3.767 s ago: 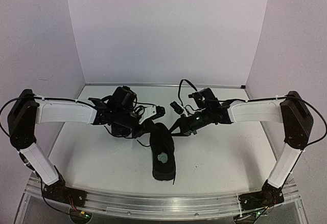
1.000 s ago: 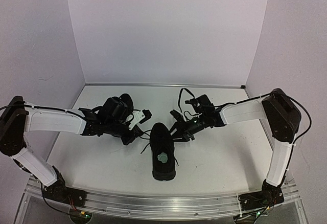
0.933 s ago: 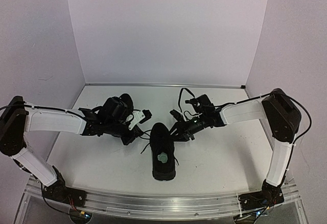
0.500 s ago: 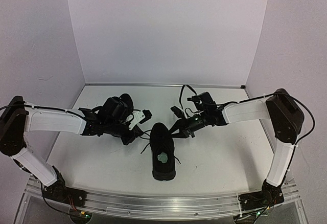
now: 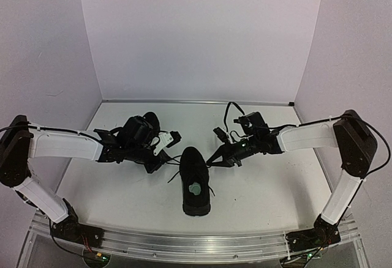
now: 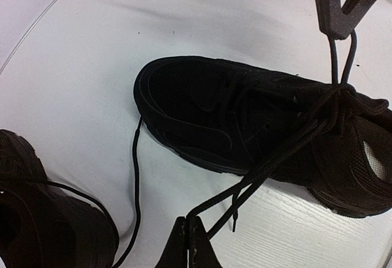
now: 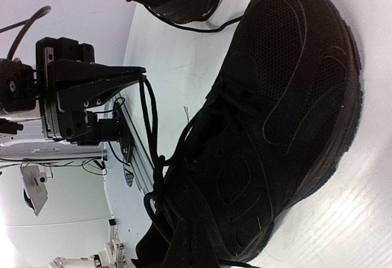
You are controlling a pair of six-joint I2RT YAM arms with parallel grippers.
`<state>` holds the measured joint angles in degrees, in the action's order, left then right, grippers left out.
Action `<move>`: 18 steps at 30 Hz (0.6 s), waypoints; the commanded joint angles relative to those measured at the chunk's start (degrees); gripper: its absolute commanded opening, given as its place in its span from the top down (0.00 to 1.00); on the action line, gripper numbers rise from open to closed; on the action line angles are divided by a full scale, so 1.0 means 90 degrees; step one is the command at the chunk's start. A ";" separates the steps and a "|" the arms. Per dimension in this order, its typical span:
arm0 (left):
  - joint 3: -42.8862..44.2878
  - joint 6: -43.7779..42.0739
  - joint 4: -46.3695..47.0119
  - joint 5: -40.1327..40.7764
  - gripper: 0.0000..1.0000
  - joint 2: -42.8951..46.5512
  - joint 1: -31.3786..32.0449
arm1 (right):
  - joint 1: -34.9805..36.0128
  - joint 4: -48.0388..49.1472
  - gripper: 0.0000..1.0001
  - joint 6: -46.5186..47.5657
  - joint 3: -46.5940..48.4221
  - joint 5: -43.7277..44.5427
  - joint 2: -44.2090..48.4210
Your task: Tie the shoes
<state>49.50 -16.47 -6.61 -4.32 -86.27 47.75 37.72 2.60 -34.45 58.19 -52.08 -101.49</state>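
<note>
The left tool (image 6: 187, 228) is pinched tight on strands of the thin black laces (image 6: 288, 148). The right tool (image 6: 335, 26) is clamped on a loop of them rising from the knot. Between the two tools lies one black mesh shoe (image 6: 214, 109) at the middle of the surface, toe far, heel near, with a pale patch (image 5: 195, 188) showing in its opening. The second shoe (image 6: 43, 231), equally black, sits to the left under the left arm, one loose lace trailing from it. The surface (image 5: 263, 182) is white, enclosed by plain pale walls (image 5: 202, 35), with a metal rail (image 5: 184, 243) along the near edge.
</note>
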 commanded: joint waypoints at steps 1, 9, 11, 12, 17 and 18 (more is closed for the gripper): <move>0.0047 0.0103 -0.0114 0.0390 1.00 0.0243 0.0015 | -0.0080 0.0150 1.00 0.0118 -0.0285 0.0402 0.0383; 0.0009 0.0184 -0.0231 0.0852 1.00 0.0101 0.0002 | -0.0150 0.0150 1.00 0.0186 -0.0696 0.0646 0.0529; 0.0006 0.0207 -0.0246 0.0970 1.00 0.0057 -0.0013 | -0.0189 0.0151 1.00 0.0214 -0.0808 0.0660 0.0560; 0.0011 0.0201 -0.0262 0.0986 1.00 0.0027 -0.0023 | -0.0205 0.0154 1.00 0.0226 -0.0850 0.0660 0.0571; 0.0066 0.0251 -0.0333 0.0987 1.00 -0.0123 -0.0032 | -0.0216 0.0150 1.00 0.0233 -0.0936 0.0689 0.0682; 0.0073 0.0258 -0.0348 0.0983 1.00 -0.0143 -0.0032 | -0.0221 0.0144 1.00 0.0235 -0.0948 0.0686 0.0710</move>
<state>49.47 -15.01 -7.64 0.82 -86.62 48.10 36.43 3.43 -33.26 50.52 -47.70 -97.96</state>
